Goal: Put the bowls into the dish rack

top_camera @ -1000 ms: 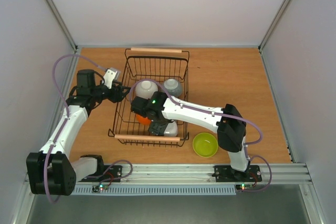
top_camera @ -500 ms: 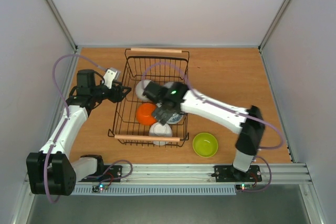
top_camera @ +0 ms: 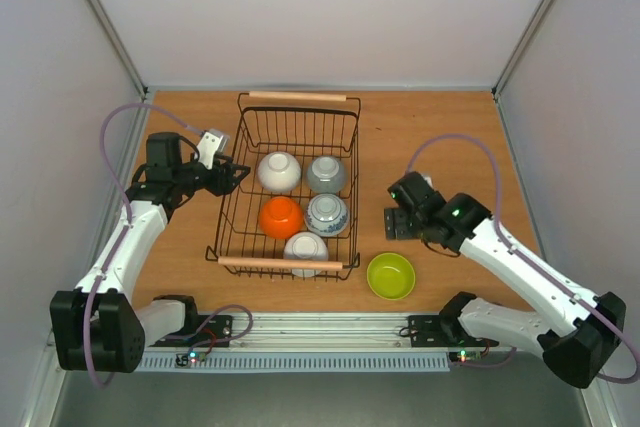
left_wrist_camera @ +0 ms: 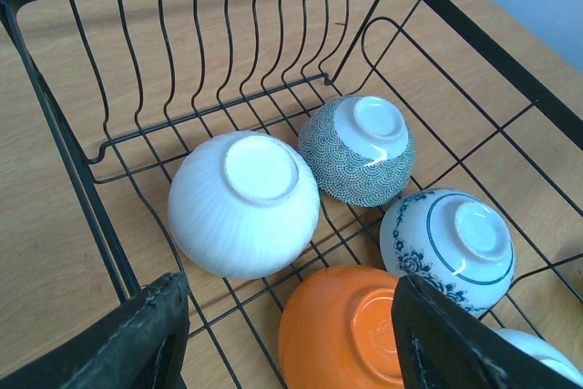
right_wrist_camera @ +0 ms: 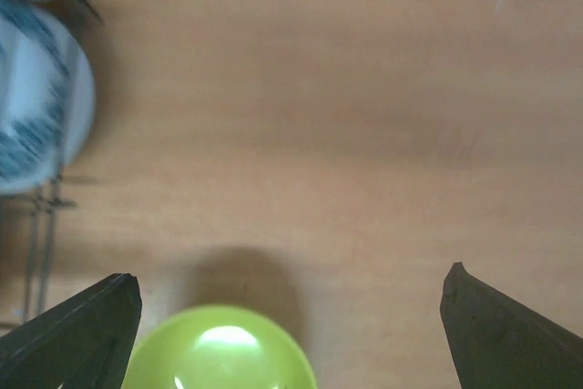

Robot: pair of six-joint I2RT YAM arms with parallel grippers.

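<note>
The black wire dish rack (top_camera: 285, 263) holds several upturned bowls: a white one (top_camera: 278, 172), a grey patterned one (top_camera: 326, 174), an orange one (top_camera: 282, 217), a blue-flowered one (top_camera: 327, 215) and a white one (top_camera: 306, 247). The lime green bowl (top_camera: 391, 276) stands upright on the table, right of the rack. My right gripper (top_camera: 400, 217) is open and empty above the table just beyond it; the green bowl (right_wrist_camera: 219, 353) shows low between its fingers (right_wrist_camera: 86, 325). My left gripper (top_camera: 238, 173) is open and empty at the rack's left wall, looking in over the orange bowl (left_wrist_camera: 351, 334).
The rack's wire walls (left_wrist_camera: 55, 116) and two wooden handles (top_camera: 298, 96) rise above the wooden table (top_camera: 440, 137). White enclosure walls stand on three sides. The arm bases and rail run along the near edge.
My right arm has drawn back out of the rack to the right, leaving the front white bowl inside, and now hovers over the table by the green bowl. The left arm has not moved.
</note>
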